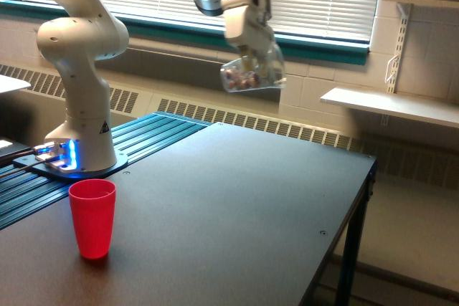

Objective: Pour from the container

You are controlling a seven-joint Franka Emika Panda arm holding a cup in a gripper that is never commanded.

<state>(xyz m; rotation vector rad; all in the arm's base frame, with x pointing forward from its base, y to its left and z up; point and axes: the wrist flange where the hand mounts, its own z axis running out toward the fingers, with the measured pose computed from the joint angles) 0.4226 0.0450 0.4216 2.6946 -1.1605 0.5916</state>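
Container: small clear cup with see-through, glossy, rounded walls, tilted on its side high above the table's far half; small reddish-brown and pale lumps lie inside against the lower wall.
Gripper: white, blocky, hard plastic; it points nearly sideways and its fingers are closed against the container, carrying it in the air.
Arm: smooth white glossy shells in rounded, jointed segments; its column rises from a base beside the table's edge on the exterior view's left, where a blue light glows.
Red cup: opaque matte red plastic, tapered, upright with its mouth up, on the table near the front corner on the exterior view's left, well apart from the container and far below it.
Table: flat, dark, dull top with straight edges and dark legs.
Ribbed panel: teal-blue grooved slats, touching the table's edge on the exterior view's left.
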